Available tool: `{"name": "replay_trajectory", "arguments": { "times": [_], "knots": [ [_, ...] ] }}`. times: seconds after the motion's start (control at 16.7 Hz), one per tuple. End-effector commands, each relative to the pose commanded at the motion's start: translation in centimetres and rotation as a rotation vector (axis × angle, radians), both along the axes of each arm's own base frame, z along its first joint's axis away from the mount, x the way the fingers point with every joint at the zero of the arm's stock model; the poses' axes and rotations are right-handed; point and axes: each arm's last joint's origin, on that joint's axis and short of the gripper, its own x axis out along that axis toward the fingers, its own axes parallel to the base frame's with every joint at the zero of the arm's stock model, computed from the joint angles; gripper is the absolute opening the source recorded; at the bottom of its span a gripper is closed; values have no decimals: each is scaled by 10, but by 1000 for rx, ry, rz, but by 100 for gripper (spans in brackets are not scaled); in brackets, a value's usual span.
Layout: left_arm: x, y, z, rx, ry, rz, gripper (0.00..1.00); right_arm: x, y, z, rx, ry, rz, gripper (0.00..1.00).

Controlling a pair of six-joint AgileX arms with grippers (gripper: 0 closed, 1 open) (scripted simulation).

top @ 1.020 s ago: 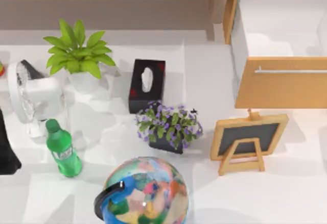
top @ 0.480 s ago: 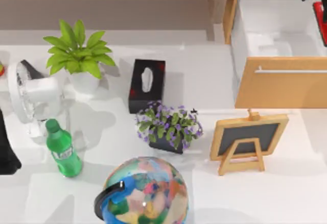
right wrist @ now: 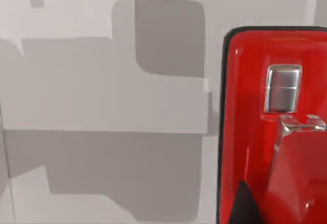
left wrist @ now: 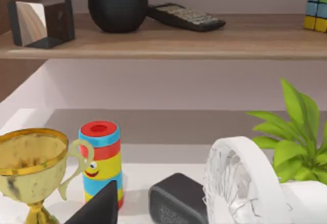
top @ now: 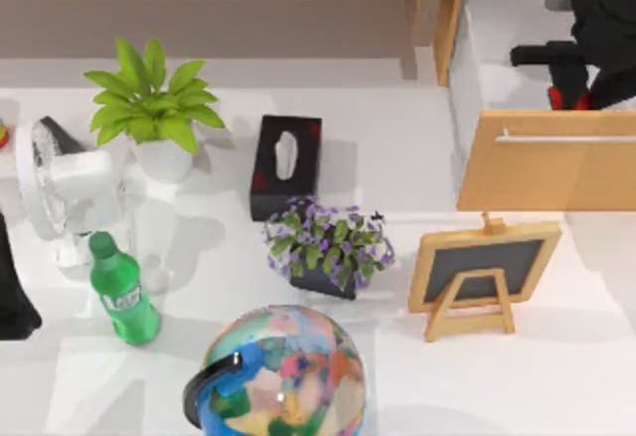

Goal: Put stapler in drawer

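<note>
The drawer (top: 545,166) stands open at the back right, with a light wooden front, a thin silver handle (top: 566,138) and white inner walls (top: 465,88). My right gripper (top: 581,90) hangs over the drawer's inside, shut on the red stapler (top: 567,97), which shows as red patches under the black fingers. The right wrist view has the stapler (right wrist: 276,132) close up above the drawer's white floor (right wrist: 102,106), with a dark fingertip (right wrist: 245,206) against it. My left arm (top: 10,292) is parked at the table's left edge.
A chalkboard easel (top: 482,272) stands just in front of the drawer. Purple flowers (top: 328,242), a black tissue box (top: 286,163), a green plant (top: 154,103), a white fan (top: 70,188), a green bottle (top: 121,292) and a globe (top: 283,376) crowd the left and middle.
My right arm came in from the right edge carrying the stapler, then moved left and lower over the open drawer. The left arm stayed still.
</note>
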Motion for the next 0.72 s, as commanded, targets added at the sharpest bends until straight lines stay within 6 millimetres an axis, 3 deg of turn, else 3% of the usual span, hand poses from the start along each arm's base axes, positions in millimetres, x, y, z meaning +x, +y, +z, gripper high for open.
{"name": "replay_trajectory", "arguments": {
  "times": [0.18, 0.72],
  "knots": [
    [0, 0, 0, 0, 0, 0, 100, 0, 2, -12, -10, 42, -15, 0],
    [0, 0, 0, 0, 0, 0, 100, 1, 1, -19, -9, 41, -17, 0]
  ]
}}
